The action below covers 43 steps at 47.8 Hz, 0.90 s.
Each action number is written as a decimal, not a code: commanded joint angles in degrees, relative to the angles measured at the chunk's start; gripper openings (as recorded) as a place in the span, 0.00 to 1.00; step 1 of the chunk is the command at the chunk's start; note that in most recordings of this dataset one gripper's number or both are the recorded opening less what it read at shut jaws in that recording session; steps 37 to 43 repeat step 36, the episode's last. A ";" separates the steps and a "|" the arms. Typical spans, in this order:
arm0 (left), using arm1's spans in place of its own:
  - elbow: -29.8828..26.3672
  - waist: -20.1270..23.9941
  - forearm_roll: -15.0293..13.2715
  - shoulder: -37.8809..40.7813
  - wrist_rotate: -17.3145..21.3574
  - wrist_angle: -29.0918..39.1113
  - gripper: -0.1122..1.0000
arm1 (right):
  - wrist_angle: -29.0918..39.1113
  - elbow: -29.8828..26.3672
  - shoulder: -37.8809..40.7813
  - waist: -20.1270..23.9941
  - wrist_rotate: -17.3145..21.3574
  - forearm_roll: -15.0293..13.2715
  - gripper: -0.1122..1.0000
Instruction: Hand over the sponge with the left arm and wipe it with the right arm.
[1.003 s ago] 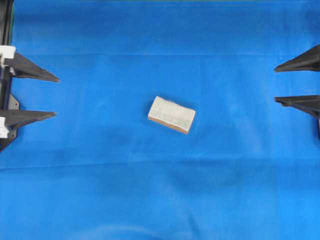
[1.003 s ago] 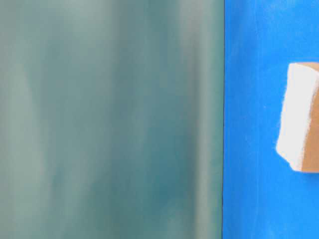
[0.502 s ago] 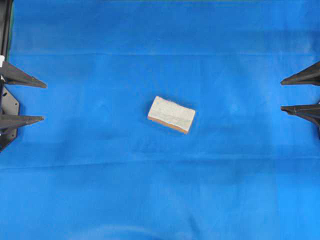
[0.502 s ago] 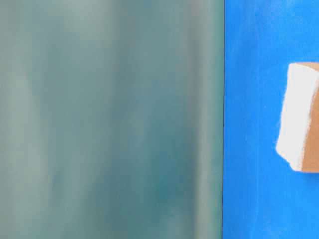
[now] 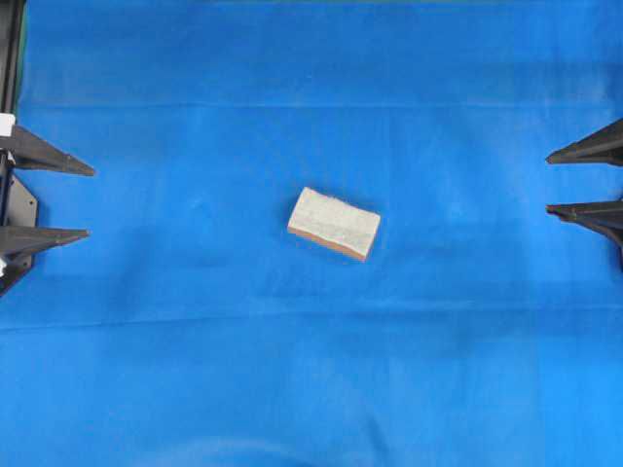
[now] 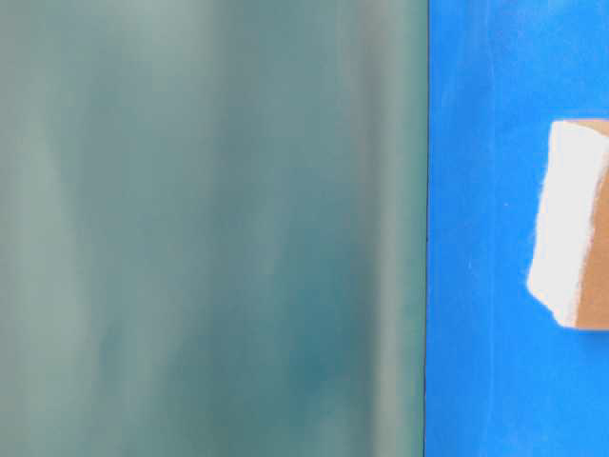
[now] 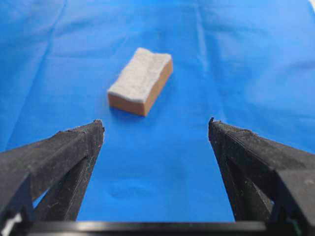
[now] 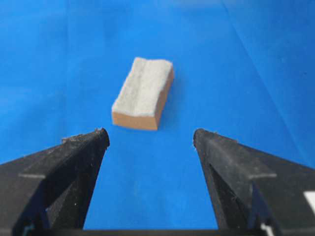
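The sponge [image 5: 334, 223] lies flat in the middle of the blue cloth, pale rough face up, orange-tan layer along its near edge. It also shows in the left wrist view [image 7: 141, 80], in the right wrist view [image 8: 143, 93] and at the right edge of the table-level view [image 6: 571, 222]. My left gripper [image 5: 90, 201] stands open at the far left edge, well away from the sponge, nothing between its fingers [image 7: 156, 129]. At the far right edge my right gripper [image 5: 548, 184] is open too and empty [image 8: 151, 136].
A blue cloth [image 5: 311, 370] covers the whole table, with faint creases. A black mount [image 5: 12, 58] runs along the left edge. Most of the table-level view is a blurred grey-green surface [image 6: 209, 228].
Over the last second both grippers drew back towards their sides of the overhead view, the left one the most. The sponge has not moved.
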 commanded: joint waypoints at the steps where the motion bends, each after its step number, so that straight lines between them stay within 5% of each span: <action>1: -0.88 -0.09 -0.09 0.26 0.00 -0.44 0.87 | -0.44 -0.62 0.44 -0.09 0.18 -0.09 0.74; 43: -1.05 -0.09 -0.09 -0.09 -0.09 -0.44 0.87 | -0.53 -0.70 0.44 -0.09 0.18 0.00 0.74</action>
